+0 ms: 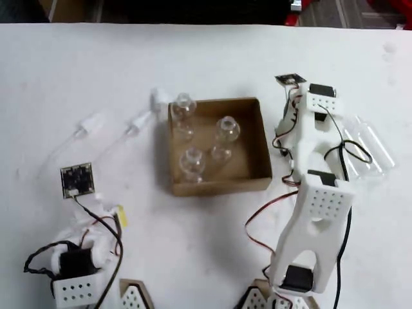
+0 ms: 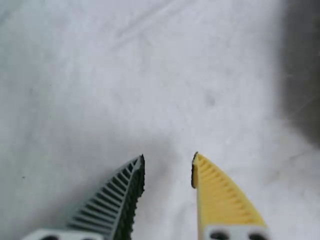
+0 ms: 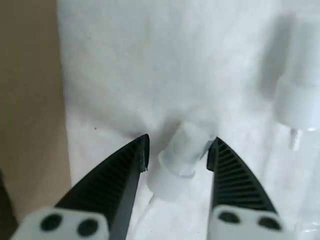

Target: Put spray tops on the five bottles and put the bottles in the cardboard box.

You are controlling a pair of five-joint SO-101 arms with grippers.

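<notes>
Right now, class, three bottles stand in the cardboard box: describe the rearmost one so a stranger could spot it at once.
Find the cardboard box mid-table. Of the three clear bottles inside, take the corner bottle, tucked into the far left corner. Its neighbours keep off the corners: the right bottle stands mid-box, the near bottle by the front wall.

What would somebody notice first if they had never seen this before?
The brown cardboard box in the middle of the white table catches the eye first, with three clear bottles inside it. Next comes the right gripper just beside the box, its black fingers open on either side of a white spray top.
</notes>
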